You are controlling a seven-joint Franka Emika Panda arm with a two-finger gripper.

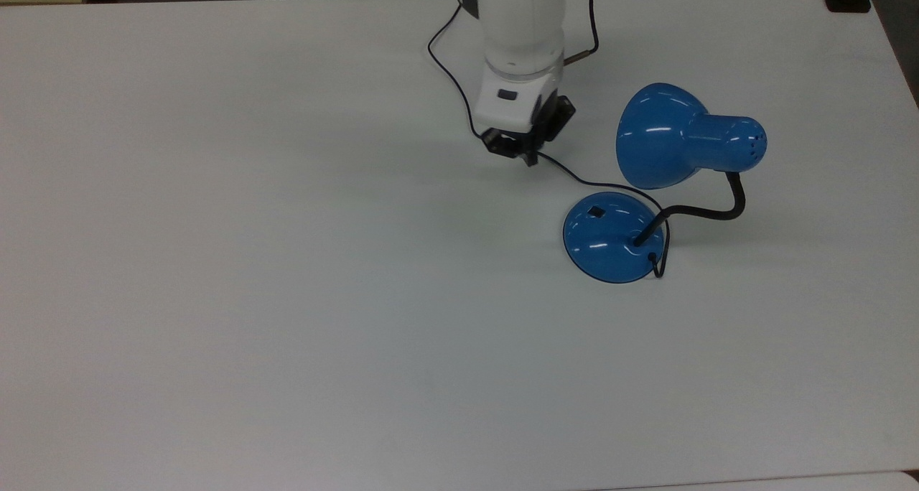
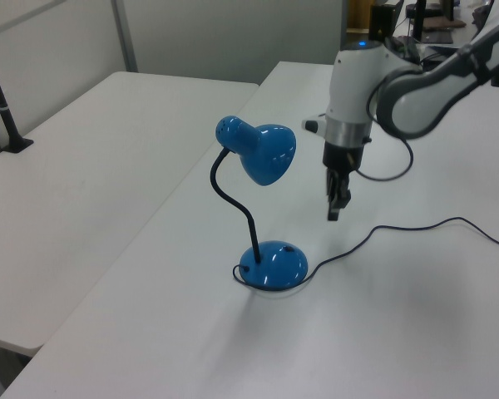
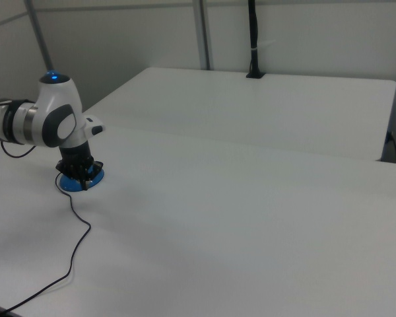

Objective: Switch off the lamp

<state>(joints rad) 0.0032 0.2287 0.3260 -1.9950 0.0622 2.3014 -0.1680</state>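
The lamp stands on the white table [image 1: 287, 297] at the top view's right, with its round blue base [image 1: 609, 243], small black switch [image 1: 595, 211], black gooseneck [image 1: 711, 212] and blue shade [image 1: 664, 145]. No glow shows under the shade. My gripper [image 1: 528, 155] hangs shut and holds nothing, up and to the top view's left of the base and apart from it. In the left view the gripper [image 2: 334, 208] points down, above the table and right of the shade [image 2: 268, 154] and base [image 2: 274, 265]. In the right view the gripper [image 3: 83, 179] partly hides the base [image 3: 67, 184].
The lamp's thin dark cord [image 1: 459, 92] runs from the base under my gripper toward the table's far edge, and trails across the table in the left view [image 2: 399, 226]. A second white table [image 2: 91, 158] adjoins on the left view's left.
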